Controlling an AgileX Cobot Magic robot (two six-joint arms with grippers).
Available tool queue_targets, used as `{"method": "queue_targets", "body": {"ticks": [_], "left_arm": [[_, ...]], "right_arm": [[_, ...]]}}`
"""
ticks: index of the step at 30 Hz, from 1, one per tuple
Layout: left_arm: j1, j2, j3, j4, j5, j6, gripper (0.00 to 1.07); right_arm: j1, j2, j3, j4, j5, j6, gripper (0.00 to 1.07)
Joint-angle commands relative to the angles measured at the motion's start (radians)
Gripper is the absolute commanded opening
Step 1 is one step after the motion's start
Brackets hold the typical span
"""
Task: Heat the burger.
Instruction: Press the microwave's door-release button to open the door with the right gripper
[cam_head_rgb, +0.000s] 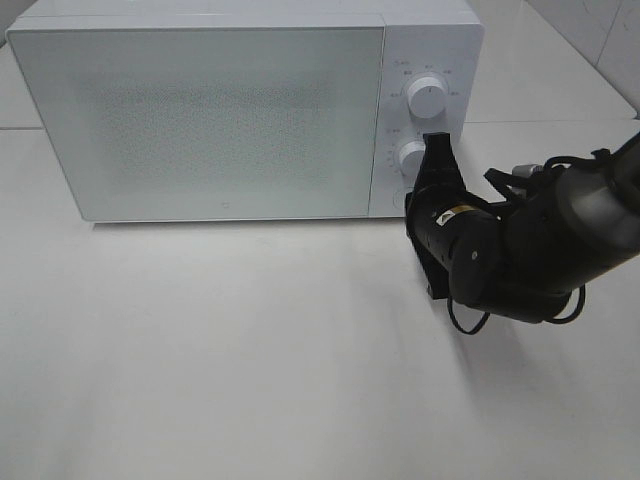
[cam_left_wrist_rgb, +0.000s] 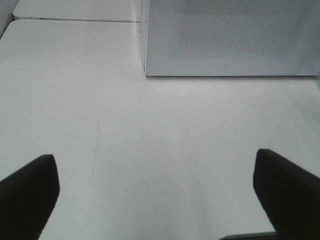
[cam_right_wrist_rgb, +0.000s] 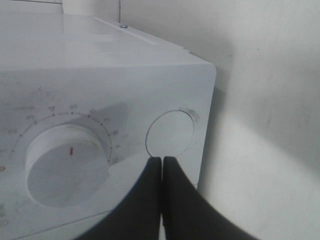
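The burger is out of view in every frame. A white microwave (cam_head_rgb: 220, 110) stands at the back of the table with its frosted door closed. My right gripper (cam_head_rgb: 437, 145) is shut with nothing in it, raised in front of the control panel beside the lower knob (cam_head_rgb: 410, 155). In the right wrist view the shut fingertips (cam_right_wrist_rgb: 162, 161) sit at the rim of the round push button (cam_right_wrist_rgb: 171, 133), next to a dial knob (cam_right_wrist_rgb: 67, 162); I cannot tell whether they touch it. My left gripper (cam_left_wrist_rgb: 156, 165) is open and empty over bare table, short of the microwave's corner (cam_left_wrist_rgb: 230, 37).
The upper knob (cam_head_rgb: 427, 95) sits above the lower one on the panel. The white table (cam_head_rgb: 250, 350) stretches in front of the microwave. The right arm's black body (cam_head_rgb: 520, 250) and its cables hang over the table's right side.
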Motion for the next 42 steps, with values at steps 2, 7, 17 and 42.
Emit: {"method": "queue_targets", "body": {"ticks": [2, 7, 17, 42], "left_arm": [[0.001, -0.012, 0.004, -0.003, 0.003, -0.005, 0.98], [0.001, -0.012, 0.004, -0.003, 0.003, -0.005, 0.98], [0.001, -0.012, 0.004, -0.003, 0.003, -0.005, 0.98], [0.001, -0.012, 0.004, -0.003, 0.003, -0.005, 0.98]], "right_arm": [[-0.016, 0.021, -0.043, -0.011, 0.02, 0.004, 0.0], [-0.028, 0.063, -0.096, -0.011, 0.057, 0.004, 0.0], [-0.05, 0.109, -0.155, 0.008, 0.055, -0.005, 0.0], [-0.051, 0.154, -0.312, 0.05, -0.177, -0.033, 0.0]]}}
